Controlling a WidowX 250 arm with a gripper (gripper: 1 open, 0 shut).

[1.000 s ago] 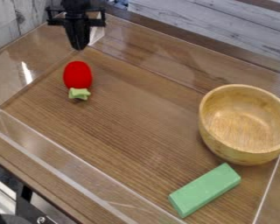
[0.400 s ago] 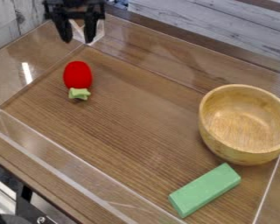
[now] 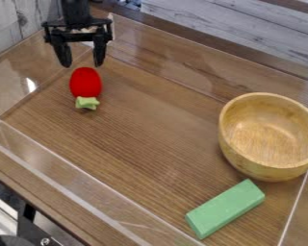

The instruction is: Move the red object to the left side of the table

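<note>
The red object [image 3: 85, 84] is seen lying on the table [image 3: 157, 125] near its left side, pale green stem end pointing toward the camera. Just behind and above it, the claw [image 3: 78, 55] is held pointing down with its jaws spread wide and nothing grasped. Well apart on the right, a wooden bowl [image 3: 269, 135] and a green block [image 3: 226, 208] are found.

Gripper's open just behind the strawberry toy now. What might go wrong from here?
1. The open gripper sits slightly behind the red strawberry toy; descending off-centre, a finger might nudge the rounded toy away.
2. The clear acrylic wall stands close by on the left, so a fingertip could catch it.
</note>
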